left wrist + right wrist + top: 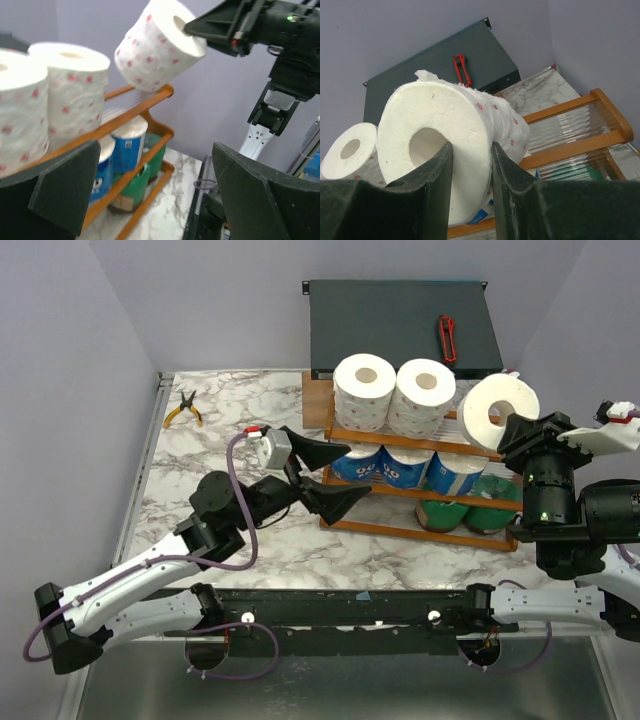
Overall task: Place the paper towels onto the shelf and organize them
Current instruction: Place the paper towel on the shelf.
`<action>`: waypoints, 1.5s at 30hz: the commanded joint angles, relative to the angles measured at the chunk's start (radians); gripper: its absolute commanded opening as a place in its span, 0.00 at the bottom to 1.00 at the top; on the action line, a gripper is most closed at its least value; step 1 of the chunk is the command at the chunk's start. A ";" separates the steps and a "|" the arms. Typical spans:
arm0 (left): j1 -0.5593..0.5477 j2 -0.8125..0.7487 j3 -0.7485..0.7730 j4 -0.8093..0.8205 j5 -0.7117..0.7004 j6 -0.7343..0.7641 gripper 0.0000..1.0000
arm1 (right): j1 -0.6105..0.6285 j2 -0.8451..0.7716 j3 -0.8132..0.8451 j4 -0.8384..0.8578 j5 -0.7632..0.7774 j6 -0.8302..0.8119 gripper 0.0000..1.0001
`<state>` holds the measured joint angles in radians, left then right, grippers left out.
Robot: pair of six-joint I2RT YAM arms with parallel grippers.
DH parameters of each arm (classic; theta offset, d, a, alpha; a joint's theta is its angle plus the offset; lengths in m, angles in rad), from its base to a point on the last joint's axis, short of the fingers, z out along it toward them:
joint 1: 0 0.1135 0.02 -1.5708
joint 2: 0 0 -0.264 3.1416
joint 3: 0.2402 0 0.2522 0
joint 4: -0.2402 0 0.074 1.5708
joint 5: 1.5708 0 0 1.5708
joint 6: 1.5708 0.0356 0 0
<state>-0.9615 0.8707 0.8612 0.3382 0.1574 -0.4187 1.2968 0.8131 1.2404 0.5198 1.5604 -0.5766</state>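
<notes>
My right gripper [469,150] is shut on the wall of a white paper towel roll [455,130], one finger inside its core. That roll [497,412] hangs tilted above the right end of the shelf [420,530]; the left wrist view shows it [157,47] above the rack too. Two white rolls [364,390] [421,396] stand on the top tier. Blue-wrapped rolls [405,470] fill the middle tier and two green-wrapped rolls [470,512] stand on the right part of the bottom. My left gripper [338,476] stands open and empty just left of the shelf.
A dark grey metal box [400,328] with a red tool [447,338] lies behind the shelf. Yellow-handled pliers [184,410] lie at the back left of the marble table [200,470]. Purple walls close in on both sides.
</notes>
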 commanded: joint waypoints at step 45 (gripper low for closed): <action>-0.167 0.689 0.536 0.309 0.084 0.740 0.99 | 0.018 0.038 -0.010 0.063 0.203 0.016 0.26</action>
<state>-1.1217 1.5341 1.3518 0.6498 0.2989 0.3004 1.3083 0.8635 1.2186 0.5362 1.5604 -0.5762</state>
